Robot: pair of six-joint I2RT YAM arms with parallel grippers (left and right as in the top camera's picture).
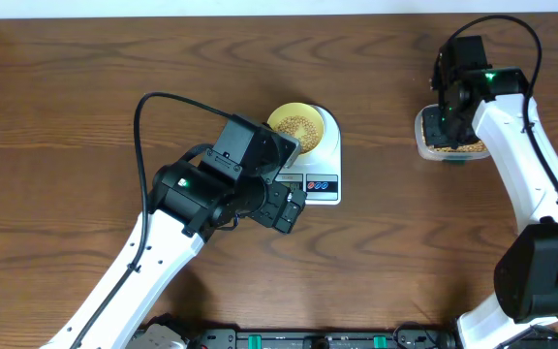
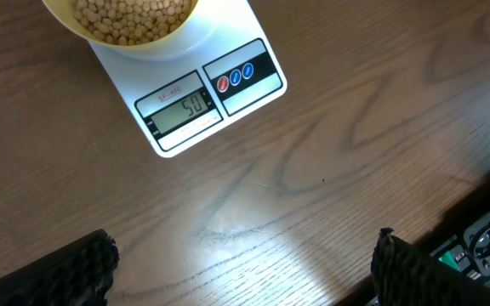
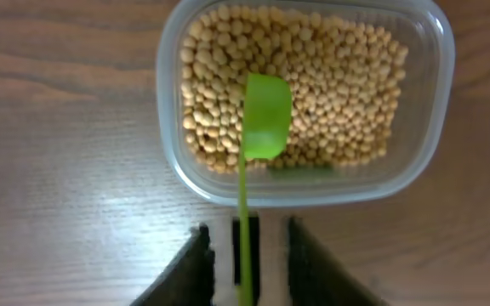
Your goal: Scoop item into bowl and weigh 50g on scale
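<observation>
Right gripper (image 3: 247, 234), jaws slightly parted around green scoop (image 3: 266, 115) resting in tub (image 3: 445, 85); left gripper (image 2: 245, 272) gapes empty. Scale (image 2: 185, 106) shows 50: weighing looks done; next, withdraw cleanly.

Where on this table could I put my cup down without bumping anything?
Bare wood lies between the scale and the clear tub, and in the far corner left of the bowl. It is crowded around the scale, where the left arm hangs, and at the tub under the right pincer.
</observation>
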